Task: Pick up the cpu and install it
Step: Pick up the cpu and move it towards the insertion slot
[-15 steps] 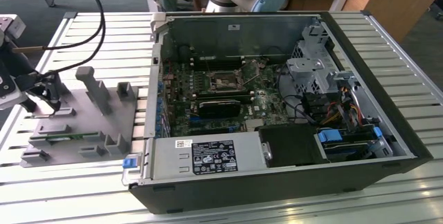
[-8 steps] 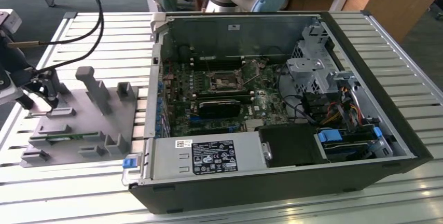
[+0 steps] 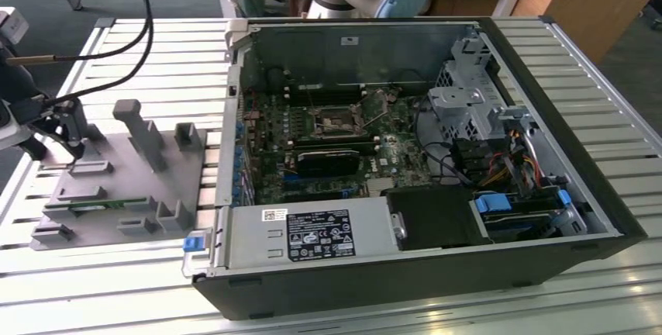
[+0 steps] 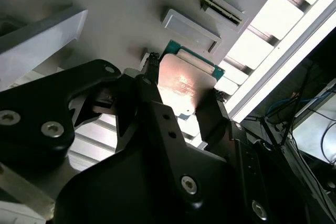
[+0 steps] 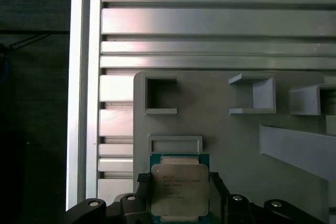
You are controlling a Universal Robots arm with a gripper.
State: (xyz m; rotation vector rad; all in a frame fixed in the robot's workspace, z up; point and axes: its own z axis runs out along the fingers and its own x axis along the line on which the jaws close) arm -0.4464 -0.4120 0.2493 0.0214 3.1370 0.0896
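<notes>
The cpu point(image 5: 179, 188) is a small flat square with a silver-grey metal top and a thin green rim, lying level, top face up. The end effector point(image 5: 178, 181) clamps two of its opposite edges over the grey holder plate point(image 5: 236, 140), at nine o'clock of the computer case point(image 3: 414, 157).

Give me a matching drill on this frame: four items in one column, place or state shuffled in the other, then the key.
1. cpu
2. memory stick
3. fixture plate
4. computer case

A. open, motherboard exposed
B. gripped between the fingers
C. seated in a slot of the fixture plate
D. on the slatted table, at the exterior view's left of the computer case

Pairs: 1-B, 2-C, 3-D, 4-A
</notes>
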